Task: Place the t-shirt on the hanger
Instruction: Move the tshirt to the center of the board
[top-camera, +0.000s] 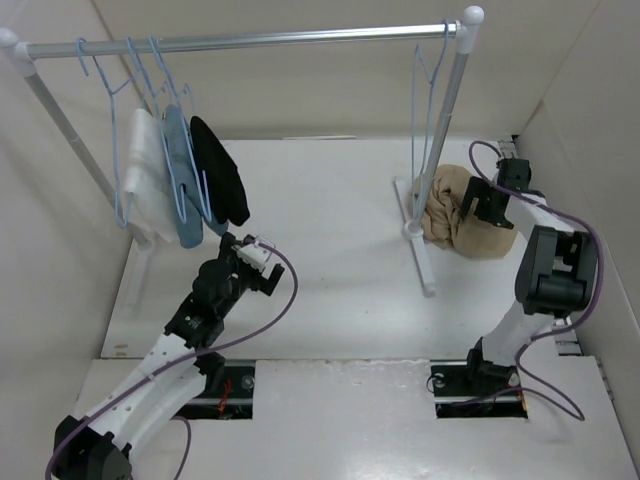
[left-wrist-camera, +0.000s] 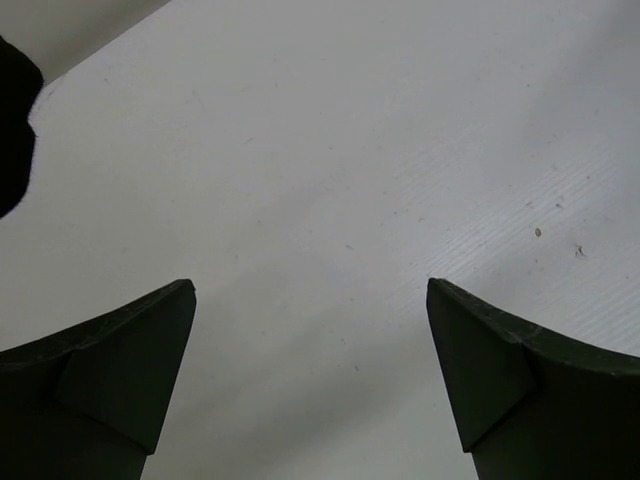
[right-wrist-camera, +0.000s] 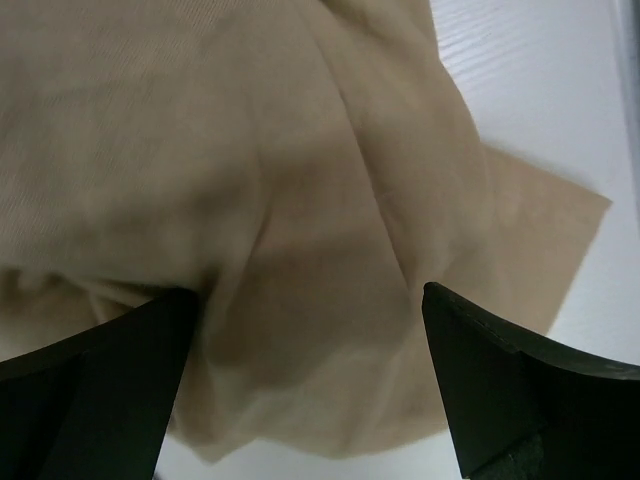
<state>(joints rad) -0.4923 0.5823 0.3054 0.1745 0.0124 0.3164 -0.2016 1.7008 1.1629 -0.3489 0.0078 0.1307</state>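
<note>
Right wrist view shows the right fingers spread wide over the crumpled t-shirt, while the left fingers are spread over the counter.

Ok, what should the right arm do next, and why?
Probably lower the right pincer slightly and close on the t-shirt: the pincer is open, the crumpled cloth lies just beneath it ungripped, and the hanger hangs bare.
</note>
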